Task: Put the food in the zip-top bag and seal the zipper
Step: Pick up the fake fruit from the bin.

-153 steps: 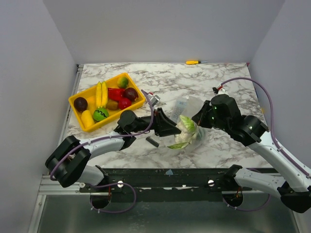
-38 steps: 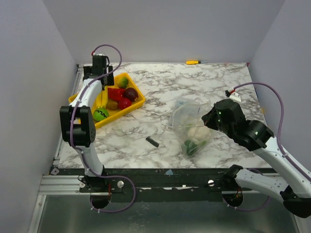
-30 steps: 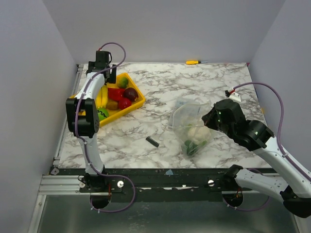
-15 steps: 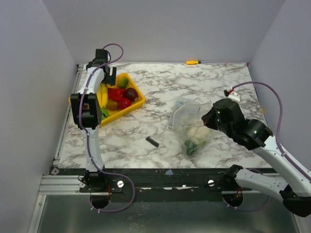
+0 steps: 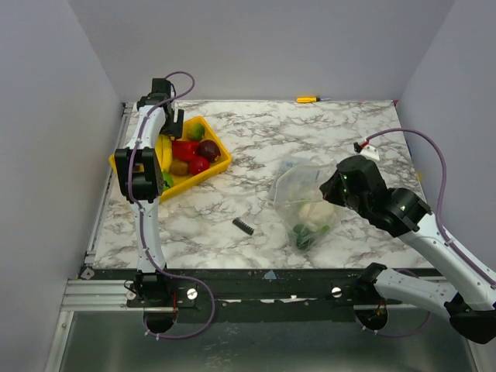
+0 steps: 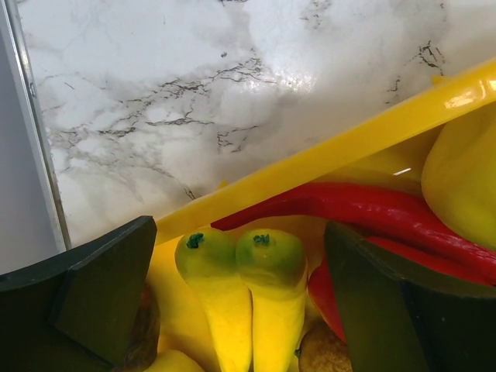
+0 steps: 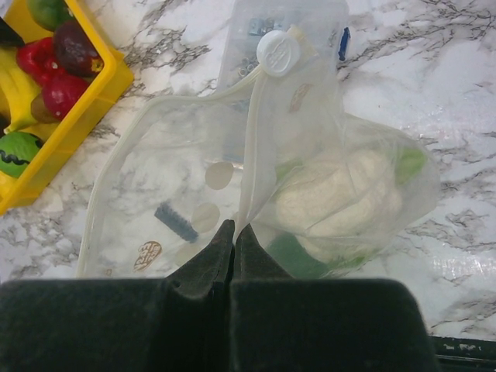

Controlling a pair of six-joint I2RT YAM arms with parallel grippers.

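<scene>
The zip-top bag lies slumped mid-table with a white cauliflower and a green piece inside. My right gripper is shut on the bag's rim. The right wrist view shows the tips pinching the pale zipper beside the cauliflower. My left gripper reaches down into the yellow tray and stands open. Its fingers straddle two yellow pieces, touching neither, with a red pepper just behind.
The tray holds more food, red, dark purple and green. A small black spring-like part lies near the front, left of the bag. A yellow tool rests at the back edge. Walls close in left, right and behind.
Five seconds ago my left gripper was at the bag with the cauliflower. Since then it has swung to the tray and, in the last second, settled lower over the yellow pieces. The right arm barely moved.
</scene>
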